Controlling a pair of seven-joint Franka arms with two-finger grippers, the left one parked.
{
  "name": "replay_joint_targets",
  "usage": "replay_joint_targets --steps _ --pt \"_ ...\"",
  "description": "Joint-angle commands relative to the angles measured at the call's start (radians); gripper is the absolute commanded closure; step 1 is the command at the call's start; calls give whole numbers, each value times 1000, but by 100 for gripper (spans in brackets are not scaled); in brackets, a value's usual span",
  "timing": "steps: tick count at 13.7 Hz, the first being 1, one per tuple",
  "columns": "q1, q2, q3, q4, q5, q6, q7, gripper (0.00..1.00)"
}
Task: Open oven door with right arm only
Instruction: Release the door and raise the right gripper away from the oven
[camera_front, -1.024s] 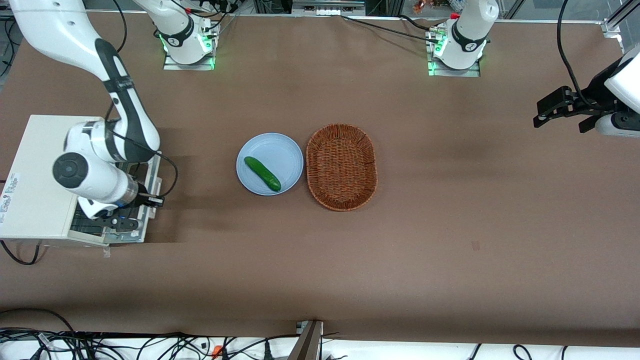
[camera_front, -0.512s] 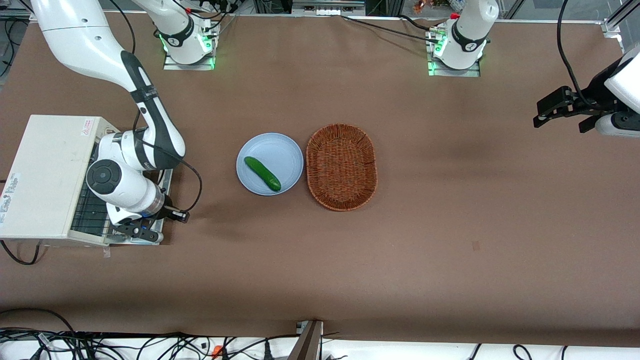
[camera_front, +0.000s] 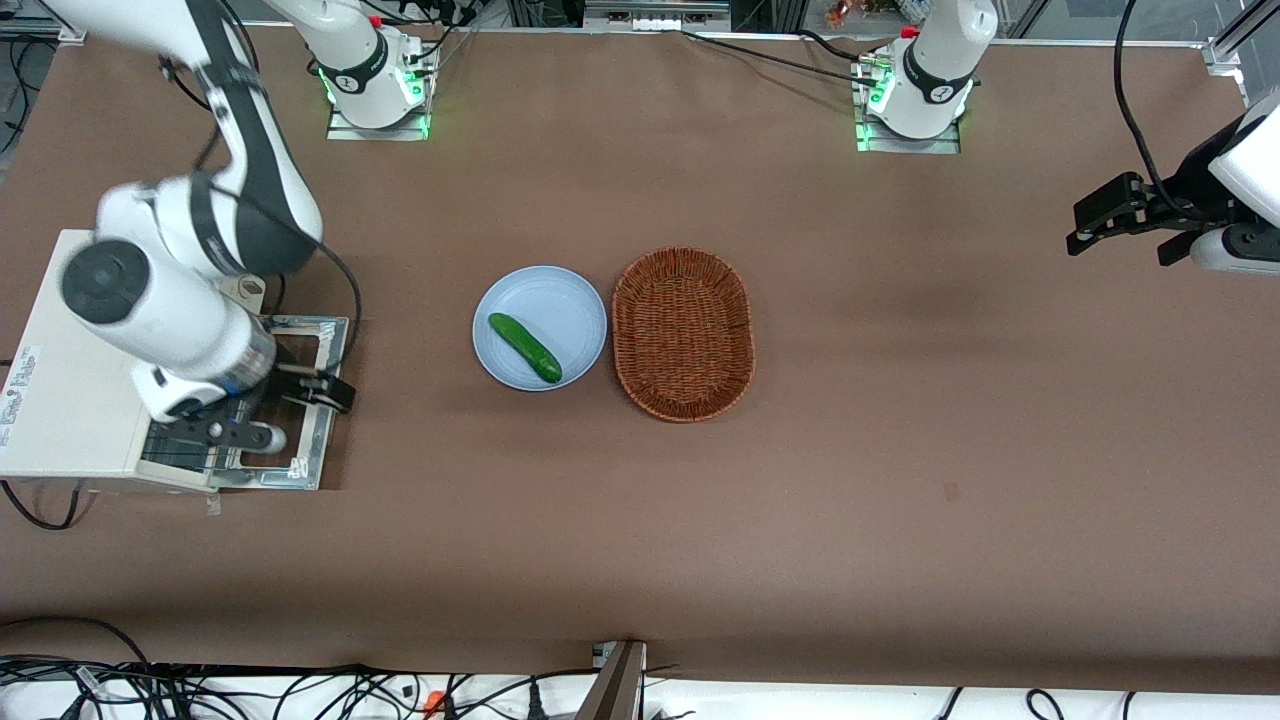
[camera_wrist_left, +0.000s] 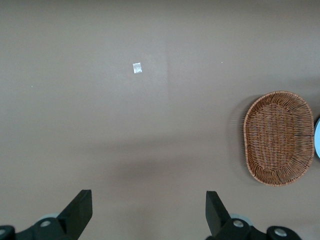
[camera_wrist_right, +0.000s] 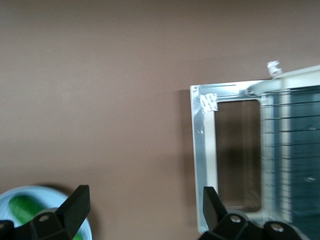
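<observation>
**Oven door lowered flat; right arm lifting clear**

Since the earlier front view, the right arm (camera_front: 170, 300) has risen and drawn back over the oven (camera_front: 70, 370), leaving the oven door (camera_front: 300, 400) lying flat on the table at the working arm's end. The gripper (camera_front: 235, 435) hangs above the door's glass, fingers apart, holding nothing. The step in hand is judged to be withdrawal: lift straight up so as not to snag the frame. The door's long axis runs near-to-far; its free edge points toward the plate (camera_front: 575, 300).
</observation>
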Motion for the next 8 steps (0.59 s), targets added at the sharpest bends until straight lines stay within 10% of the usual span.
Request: replay_joint_targets --steps 1,8 --pt "-58 -140 48 -39 20 -115 -132 0" --pt "-101 -289 68 -39 33 -294 -249 0"
